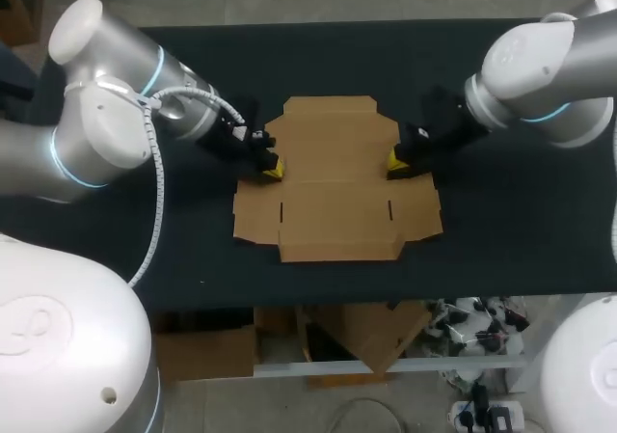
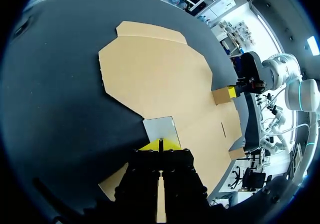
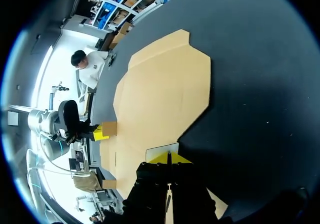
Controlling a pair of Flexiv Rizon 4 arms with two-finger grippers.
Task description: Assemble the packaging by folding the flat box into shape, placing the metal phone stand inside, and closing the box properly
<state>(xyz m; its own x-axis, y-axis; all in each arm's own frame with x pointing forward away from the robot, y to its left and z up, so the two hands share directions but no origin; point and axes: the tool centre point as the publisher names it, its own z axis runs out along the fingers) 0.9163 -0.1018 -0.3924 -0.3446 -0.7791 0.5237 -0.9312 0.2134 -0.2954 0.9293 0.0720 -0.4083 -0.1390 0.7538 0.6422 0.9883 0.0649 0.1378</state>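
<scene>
The flat brown cardboard box point(image 1: 337, 177) lies unfolded in the middle of the black table, and no phone stand shows in any view. My left gripper point(image 1: 275, 170) is shut at the box's left side. Its yellow tips point(image 2: 160, 145) meet the base of a small side flap point(image 2: 160, 130), which tilts up ahead of them and is not pinched. My right gripper point(image 1: 398, 168) is shut at the opposite side, and its tips point(image 3: 169, 156) touch the matching flap point(image 3: 162, 152). Each wrist view shows the other arm's gripper point(image 2: 231, 91) point(image 3: 98, 132) across the box sheet point(image 2: 160, 79) point(image 3: 160, 94).
The black tabletop point(image 1: 116, 230) stretches to both sides of the box. Its front edge point(image 1: 318, 296) runs a short way beyond the box's near flaps. Both arms come in low over the table from the sides.
</scene>
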